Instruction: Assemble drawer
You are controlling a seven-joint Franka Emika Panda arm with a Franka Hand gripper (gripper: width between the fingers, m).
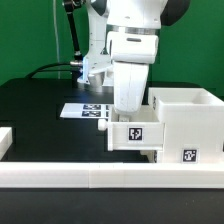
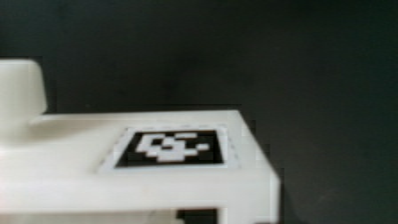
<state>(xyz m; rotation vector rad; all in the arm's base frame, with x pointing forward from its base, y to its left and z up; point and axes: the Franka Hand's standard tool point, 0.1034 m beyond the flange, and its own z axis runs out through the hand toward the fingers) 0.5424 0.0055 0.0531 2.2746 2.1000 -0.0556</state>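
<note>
A small white drawer tray (image 1: 135,133) with a square tag on its face is held by my gripper (image 1: 126,112), part way out of its casing. It sticks out of the side of the tall white box casing (image 1: 186,122) that faces the exterior view's left. The casing carries a tag low on its front. My gripper comes straight down on the tray and is shut on it; the fingertips are hidden by the hand and the tray. In the wrist view the tray (image 2: 125,170) fills the lower part, with its tag (image 2: 169,147) close up and black table beyond.
The marker board (image 1: 84,110) lies flat on the black table behind the tray. A long low white border rail (image 1: 100,180) runs along the front. Another white piece (image 1: 5,140) stands at the exterior view's left edge. A dark cable runs at the back left.
</note>
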